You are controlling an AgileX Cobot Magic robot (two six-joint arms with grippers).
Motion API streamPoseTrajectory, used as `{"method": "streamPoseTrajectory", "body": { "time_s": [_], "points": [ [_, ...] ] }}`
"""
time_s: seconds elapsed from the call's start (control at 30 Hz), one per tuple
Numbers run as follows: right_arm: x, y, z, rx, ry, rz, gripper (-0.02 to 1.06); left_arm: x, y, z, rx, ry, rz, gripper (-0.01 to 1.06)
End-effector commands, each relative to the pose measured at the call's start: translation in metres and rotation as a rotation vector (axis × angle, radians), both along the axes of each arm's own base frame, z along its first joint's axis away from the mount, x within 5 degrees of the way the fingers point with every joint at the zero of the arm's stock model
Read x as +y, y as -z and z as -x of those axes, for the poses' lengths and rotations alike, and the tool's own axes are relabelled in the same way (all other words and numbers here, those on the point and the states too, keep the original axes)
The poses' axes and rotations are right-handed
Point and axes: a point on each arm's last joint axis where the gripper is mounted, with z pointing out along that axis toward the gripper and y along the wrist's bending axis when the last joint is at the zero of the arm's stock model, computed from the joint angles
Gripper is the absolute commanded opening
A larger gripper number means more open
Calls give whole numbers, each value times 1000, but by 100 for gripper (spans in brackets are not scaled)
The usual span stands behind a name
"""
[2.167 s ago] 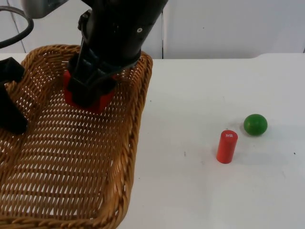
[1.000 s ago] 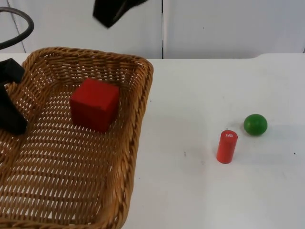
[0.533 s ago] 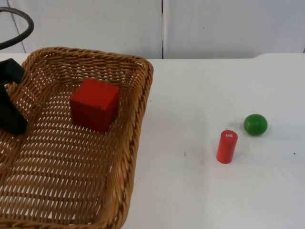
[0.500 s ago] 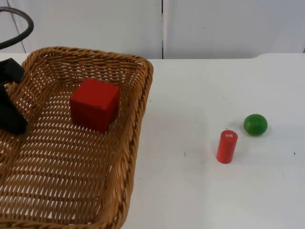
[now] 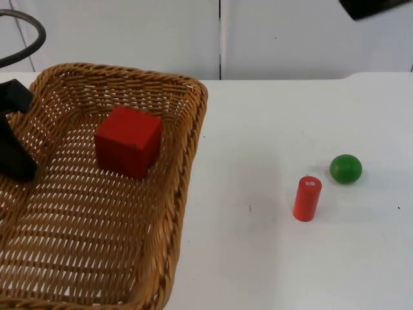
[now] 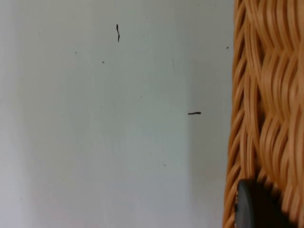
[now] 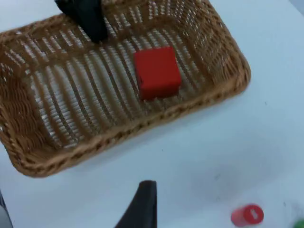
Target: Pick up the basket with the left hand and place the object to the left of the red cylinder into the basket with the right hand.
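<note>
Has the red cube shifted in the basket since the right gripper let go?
No. The red cube sits at the same spot relative to the basket rim.

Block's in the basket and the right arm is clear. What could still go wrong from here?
1. The left gripper grips the basket at just one rim; any tilt might slide the loose red cube across the weave.
2. The red cylinder stands upright beside the green ball, so a low pass by the right gripper might topple it or set the ball rolling.
</note>
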Motion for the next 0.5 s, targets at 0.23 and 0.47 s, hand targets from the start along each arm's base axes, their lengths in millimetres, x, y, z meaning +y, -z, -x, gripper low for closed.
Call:
{"method": "streamPoseTrajectory", "body": {
  "time_s": [0.23,0.47],
  "points": [
    [-33,15,10,-109,192,-15,84,-2,-6,0,-17,-14,31,0],
    [-38,13,15,-132,194,-33,84,-2,-6,0,-17,-16,33,0]
  ]
}}
